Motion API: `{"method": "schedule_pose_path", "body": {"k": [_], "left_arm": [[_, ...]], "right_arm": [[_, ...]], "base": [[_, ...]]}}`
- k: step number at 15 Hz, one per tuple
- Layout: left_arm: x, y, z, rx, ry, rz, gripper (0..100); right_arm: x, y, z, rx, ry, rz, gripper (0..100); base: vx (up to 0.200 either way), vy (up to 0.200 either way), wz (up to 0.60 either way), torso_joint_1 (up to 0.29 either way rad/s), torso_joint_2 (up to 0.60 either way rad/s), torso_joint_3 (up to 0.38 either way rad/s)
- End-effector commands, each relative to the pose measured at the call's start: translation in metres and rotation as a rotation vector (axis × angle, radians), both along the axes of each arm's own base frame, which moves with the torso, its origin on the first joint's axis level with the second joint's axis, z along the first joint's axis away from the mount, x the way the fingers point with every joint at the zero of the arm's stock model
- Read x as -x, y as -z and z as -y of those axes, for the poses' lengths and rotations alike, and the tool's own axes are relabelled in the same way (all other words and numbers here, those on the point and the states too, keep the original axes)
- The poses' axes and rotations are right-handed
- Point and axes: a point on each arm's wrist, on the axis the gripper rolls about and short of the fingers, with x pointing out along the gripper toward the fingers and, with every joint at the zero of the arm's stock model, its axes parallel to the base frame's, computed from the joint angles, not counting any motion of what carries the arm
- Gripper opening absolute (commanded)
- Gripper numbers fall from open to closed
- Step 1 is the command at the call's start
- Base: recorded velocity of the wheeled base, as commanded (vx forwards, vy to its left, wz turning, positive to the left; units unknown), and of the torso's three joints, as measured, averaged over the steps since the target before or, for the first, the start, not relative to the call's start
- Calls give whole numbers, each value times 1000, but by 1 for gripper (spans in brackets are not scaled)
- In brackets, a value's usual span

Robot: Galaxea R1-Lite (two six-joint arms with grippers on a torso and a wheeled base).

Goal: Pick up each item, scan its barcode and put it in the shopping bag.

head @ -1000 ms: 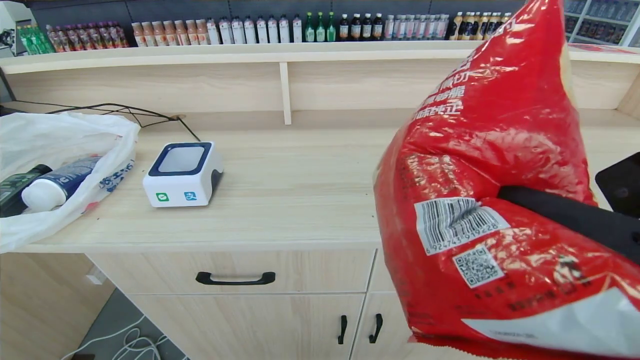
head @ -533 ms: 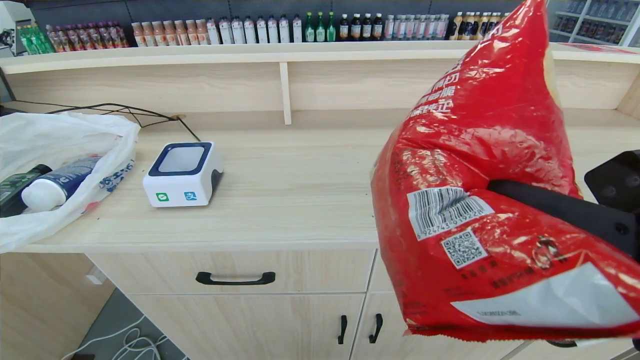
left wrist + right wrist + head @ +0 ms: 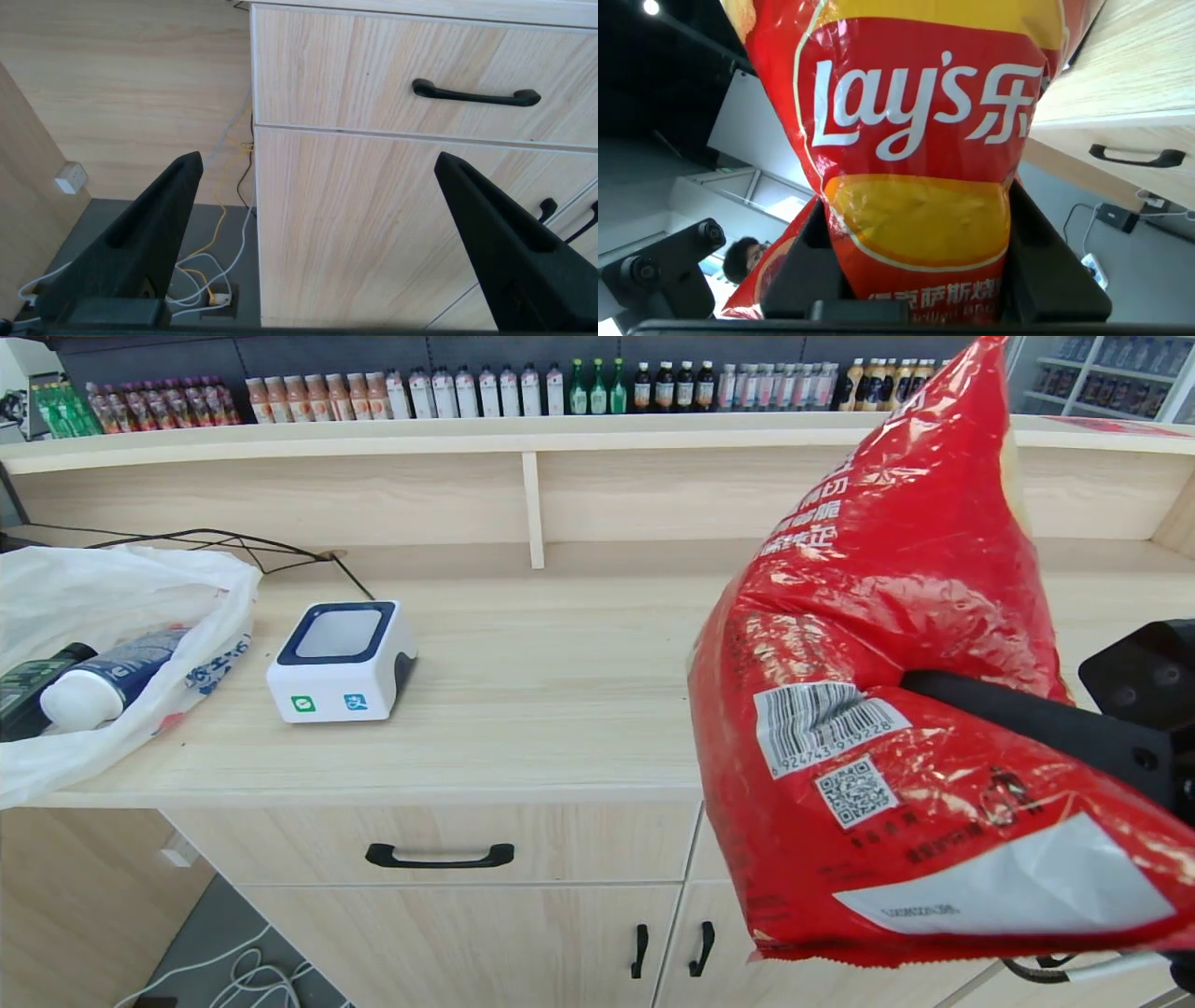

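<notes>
While the red chip bag (image 3: 896,709) hangs in the air on the robot's right, out in front of the tabletop (image 3: 560,691) edge, the right jaws are closed on its middle: one black finger (image 3: 1018,723) lies across the crinkled foil, and the right wrist view shows the fingers (image 3: 799,261) pinching the bag (image 3: 915,187) from both sides. The bag stands roughly upright (its top corner tilted toward the back shelf (image 3: 467,429)), and its white barcode (image 3: 822,723) patch faces the head camera.

The scanner (image 3: 342,658), a white box with a dark-framed window on top, sits on the tabletop left of centre, well apart from the chip bag. A black cable (image 3: 233,546) runs behind it. Near it, at the left end, lies the white plastic shopping bag (image 3: 112,597), holding a blue bottle (image 3: 103,677) with a white cap and a dark item (image 3: 28,695) beside it.

The left jaws are spread wide with nothing between them; their fingers (image 3: 140,243) are low in front of the cabinet (image 3: 374,261), below the black drawer handle (image 3: 476,93).
</notes>
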Motion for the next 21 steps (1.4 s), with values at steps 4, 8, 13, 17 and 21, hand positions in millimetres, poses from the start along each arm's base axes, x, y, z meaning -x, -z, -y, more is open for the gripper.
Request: {"method": "schedule_pose_path", "body": {"k": [4, 8, 13, 17, 21], "left_arm": [[0, 0, 0, 0, 0, 1, 100], [0, 0, 0, 0, 0, 1, 100], [0, 0, 0, 0, 0, 1, 100], [0, 0, 0, 0, 0, 1, 100], [0, 0, 0, 0, 0, 1, 100]], "right_arm": [[1, -1, 1, -4, -1, 4, 0], [-2, -3, 3, -7, 21, 17, 0], [-3, -1, 4, 58, 53, 70, 0], [-20, -15, 3, 251, 166, 174, 0], [-29, -35, 2, 356, 232, 314, 0]], "base": [[0, 0, 0, 0, 0, 0], [0, 0, 0, 0, 0, 0], [0, 0, 0, 0, 0, 0], [0, 0, 0, 0, 0, 0], [0, 0, 0, 0, 0, 0]]}}
